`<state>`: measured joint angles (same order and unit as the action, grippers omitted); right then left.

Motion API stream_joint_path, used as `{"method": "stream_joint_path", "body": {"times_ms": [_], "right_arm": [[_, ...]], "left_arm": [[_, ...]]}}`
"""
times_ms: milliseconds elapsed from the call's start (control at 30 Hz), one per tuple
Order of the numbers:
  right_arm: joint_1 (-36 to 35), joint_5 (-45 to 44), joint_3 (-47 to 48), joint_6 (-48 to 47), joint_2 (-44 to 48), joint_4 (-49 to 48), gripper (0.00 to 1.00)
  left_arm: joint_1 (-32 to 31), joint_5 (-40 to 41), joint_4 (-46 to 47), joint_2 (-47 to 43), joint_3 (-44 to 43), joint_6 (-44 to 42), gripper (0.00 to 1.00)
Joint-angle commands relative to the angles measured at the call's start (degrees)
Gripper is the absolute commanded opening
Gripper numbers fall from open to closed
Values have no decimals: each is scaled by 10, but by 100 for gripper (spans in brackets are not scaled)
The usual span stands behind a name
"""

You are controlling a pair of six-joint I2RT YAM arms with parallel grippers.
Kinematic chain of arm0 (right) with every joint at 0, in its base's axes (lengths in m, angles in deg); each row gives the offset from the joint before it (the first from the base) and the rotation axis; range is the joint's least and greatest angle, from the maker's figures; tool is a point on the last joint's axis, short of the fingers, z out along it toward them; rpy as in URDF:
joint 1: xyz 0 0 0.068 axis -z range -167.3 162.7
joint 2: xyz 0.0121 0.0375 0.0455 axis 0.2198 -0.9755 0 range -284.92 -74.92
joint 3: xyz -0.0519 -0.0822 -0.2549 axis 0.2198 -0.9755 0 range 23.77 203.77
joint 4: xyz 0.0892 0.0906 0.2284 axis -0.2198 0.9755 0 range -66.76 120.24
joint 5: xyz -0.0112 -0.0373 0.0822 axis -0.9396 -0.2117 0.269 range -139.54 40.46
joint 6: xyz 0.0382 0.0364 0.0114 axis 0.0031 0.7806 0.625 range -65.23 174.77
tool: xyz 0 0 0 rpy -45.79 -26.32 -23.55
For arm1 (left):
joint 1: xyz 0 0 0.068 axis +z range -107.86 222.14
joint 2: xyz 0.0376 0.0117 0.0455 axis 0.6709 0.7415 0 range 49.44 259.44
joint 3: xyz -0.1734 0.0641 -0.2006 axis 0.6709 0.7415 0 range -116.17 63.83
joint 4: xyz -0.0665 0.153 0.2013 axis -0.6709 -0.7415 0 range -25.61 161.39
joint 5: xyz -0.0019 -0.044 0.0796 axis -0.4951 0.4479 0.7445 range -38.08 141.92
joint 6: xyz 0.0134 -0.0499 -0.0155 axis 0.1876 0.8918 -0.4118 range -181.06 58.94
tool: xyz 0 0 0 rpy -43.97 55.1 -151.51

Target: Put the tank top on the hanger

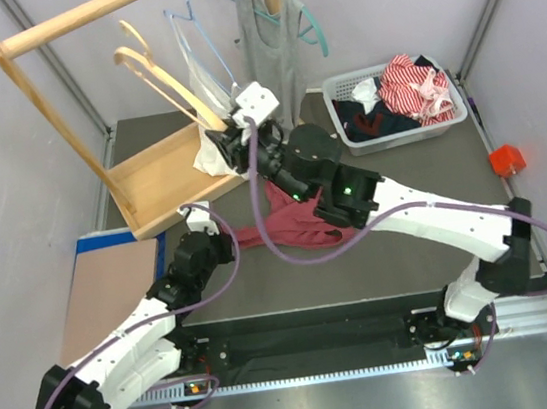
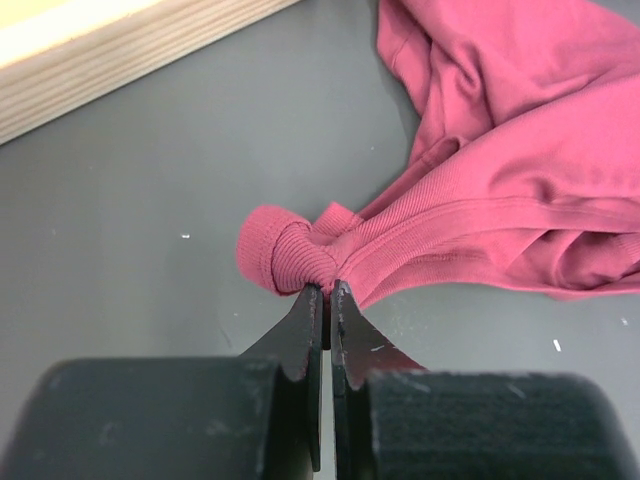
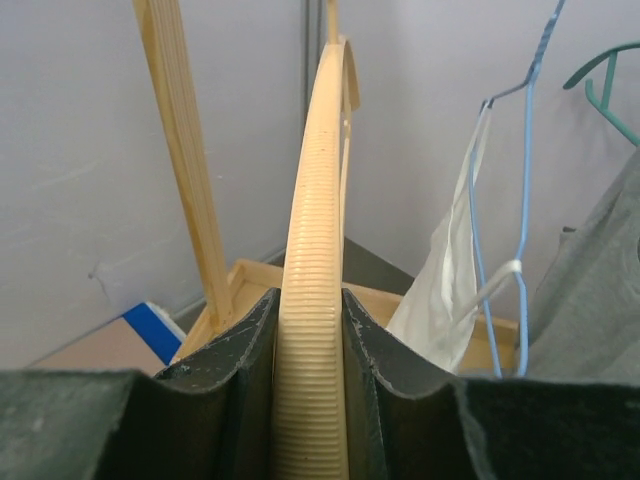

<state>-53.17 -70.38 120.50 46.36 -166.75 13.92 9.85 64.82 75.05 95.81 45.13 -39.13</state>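
Looking down from the top camera, you have the tank top (image 1: 291,224) lying crumpled on the dark table (image 1: 419,160) between the two arms, partly under the right one. Your left gripper (image 1: 227,237) sits at the garment's left end, where a strap stretches toward it. Your right gripper (image 1: 234,134) reaches back and up to the hanger (image 1: 150,69), meeting the low end of one curved arm beside the wooden rack (image 1: 78,23). You cannot tell from here whether the hook is on the rail. Further right hang a blue wire hanger (image 1: 194,43), a white camisole (image 1: 205,82), a grey tank top (image 1: 269,54) and a teal hanger (image 1: 308,18). A white basket (image 1: 401,137) of clothes stands at the rear right, and an orange block (image 1: 507,160) sits near the table's right edge.

From the left wrist, your left jaws are pressed together on a bunched fold of the ribbed strap, which bulges just past the tips. The rest of the garment spreads away to the right on the table.

From the right wrist, your right jaws are clamped on the ridged hanger arm, one finger (image 3: 250,340) against each side. The arm rises straight up between them, to the right of the rack's post.
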Motion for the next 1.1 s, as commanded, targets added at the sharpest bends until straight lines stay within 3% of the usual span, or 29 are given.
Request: {"method": "stream_joint_path", "body": {"times_ms": [0, 200, 400, 433, 467, 533, 567, 633, 800, 933, 1067], "right_arm": [[-27, 24, -50, 14, 110, -23, 0], [-40, 21, -149, 28, 200, 16, 0], [-40, -65, -299, 64, 312, 20, 0], [-40, -86, -314, 72, 326, 27, 0], [-40, -97, -330, 80, 359, 33, 0], [-41, -111, -386, 132, 394, 47, 0], [-40, -110, -409, 146, 435, 47, 0], [-40, -110, -476, 183, 475, 42, 0], [-39, -164, -574, 232, 571, 62, 0], [-39, -217, -570, 240, 578, 121, 0], [-37, -258, -556, 258, 562, 173, 0]], "left_arm": [[0, -3, 48, 26, 4, -8, 0], [-1, -17, 65, 72, -1, -8, 0], [-1, -36, 71, 86, 1, -4, 0], [-1, -43, 76, 86, 2, -5, 7], [-1, -48, 70, 83, 1, -6, 41], [-1, -79, 52, 72, -6, 4, 62], [-1, -85, 52, 53, -5, 7, 78], [-1, -91, 46, 31, -1, 13, 83], [-5, -80, 31, 18, -20, 3, 84], [-26, -87, 64, 86, -46, 5, 87], [-90, -69, 115, 164, -77, -28, 91]]}}
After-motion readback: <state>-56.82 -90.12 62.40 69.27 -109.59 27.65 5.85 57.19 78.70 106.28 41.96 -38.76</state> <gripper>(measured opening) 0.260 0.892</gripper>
